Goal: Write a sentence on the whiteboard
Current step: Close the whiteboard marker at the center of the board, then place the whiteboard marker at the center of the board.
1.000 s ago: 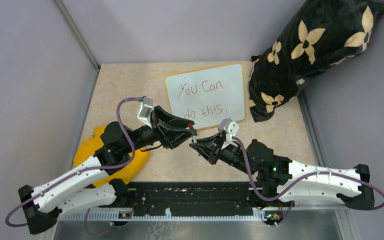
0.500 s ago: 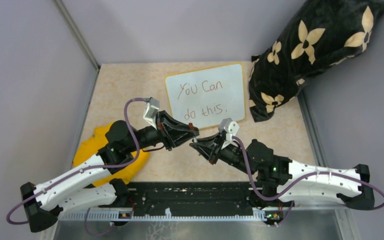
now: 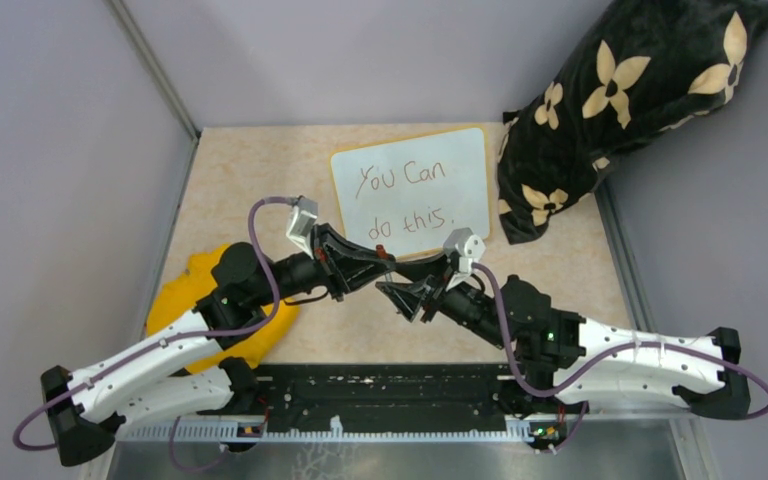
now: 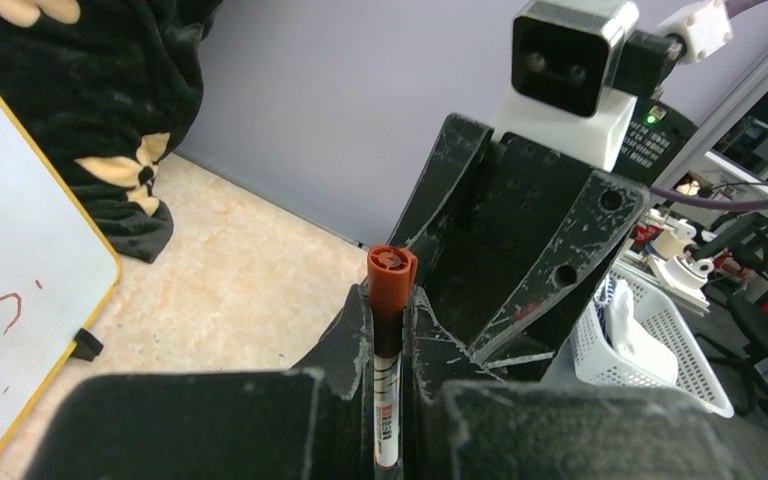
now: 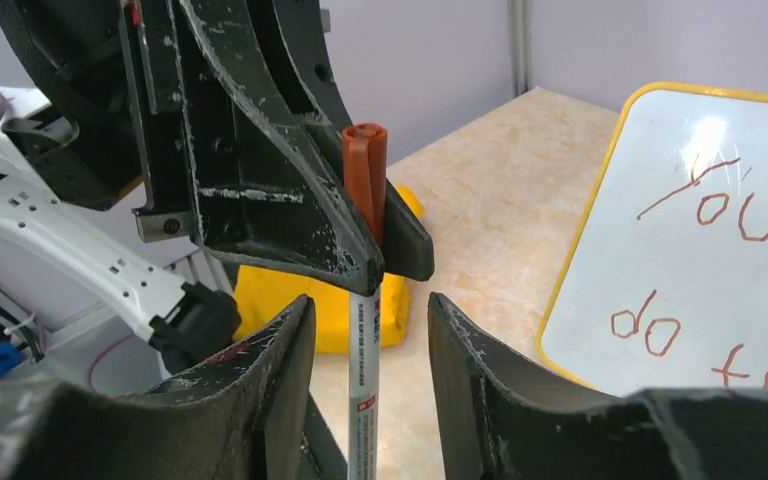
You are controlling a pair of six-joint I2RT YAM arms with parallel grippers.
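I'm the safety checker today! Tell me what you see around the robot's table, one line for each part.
Surface: beige table, nothing spilled.
Job's things: whiteboard at the back, with the sentence "You can do this." in two lines.
Clutter: black flowered cushion back right; yellow cloth under the left arm.
Grippers: left gripper shut on a capped marker; right gripper open, fingers on either side of it.
Cables: purple cable looped along each arm.
Surroundings: grey walls; white basket beyond the table.
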